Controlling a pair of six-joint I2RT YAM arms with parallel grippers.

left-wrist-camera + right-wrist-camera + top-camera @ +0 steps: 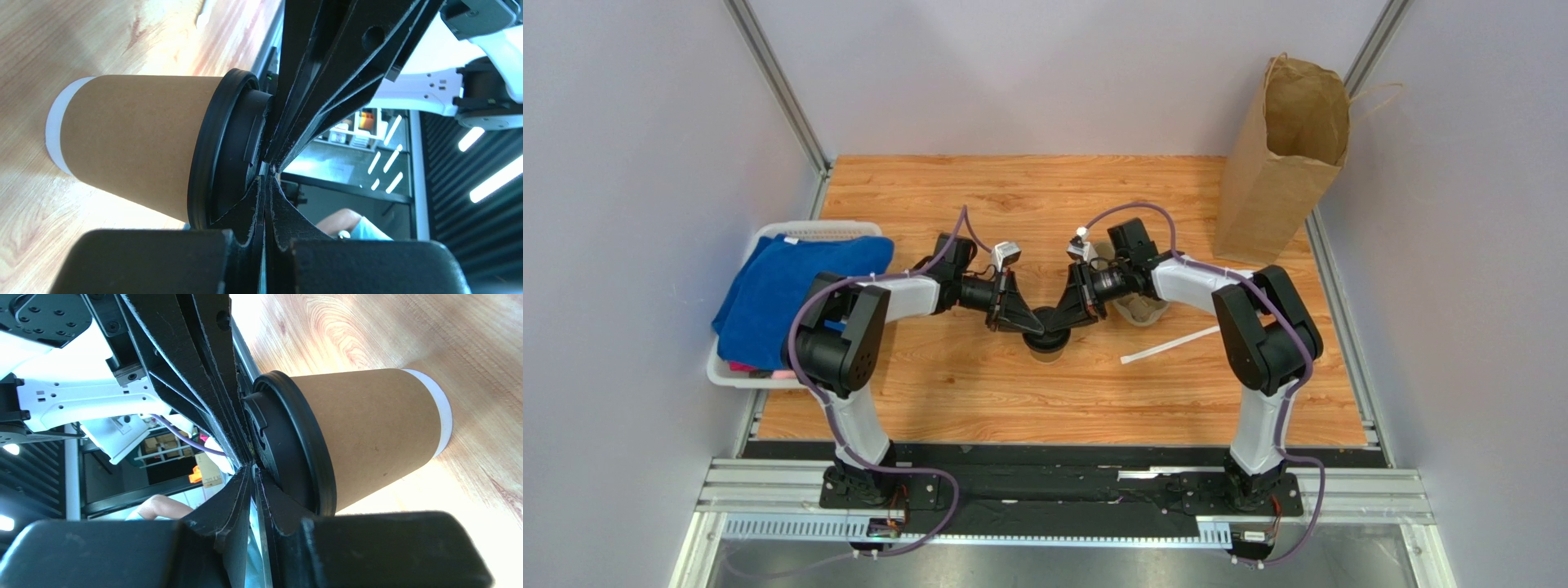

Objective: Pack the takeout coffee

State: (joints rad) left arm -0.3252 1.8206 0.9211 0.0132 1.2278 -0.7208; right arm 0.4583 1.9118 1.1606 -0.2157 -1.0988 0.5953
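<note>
The takeout coffee point(1047, 348), a kraft-brown paper cup point(135, 141) with a black lid point(215, 153), stands upright on the wooden table near the middle. Both arms reach in over it and meet above the lid. My left gripper point(268, 168) is shut, its fingers pressed together and empty, the tips resting on the lid's top from the left. My right gripper point(251, 462) comes from the other side, its fingers almost together with only a sliver of light between them, tips against the lid point(294, 447). Neither gripper holds the cup point(368, 429).
A tall brown paper bag point(1284, 159) stands open at the back right. A white basket point(817, 228) with a blue cloth point(799, 288) sits at the left edge. A white straw point(1169, 344) and a pale cup-like object point(1140, 314) lie right of the coffee.
</note>
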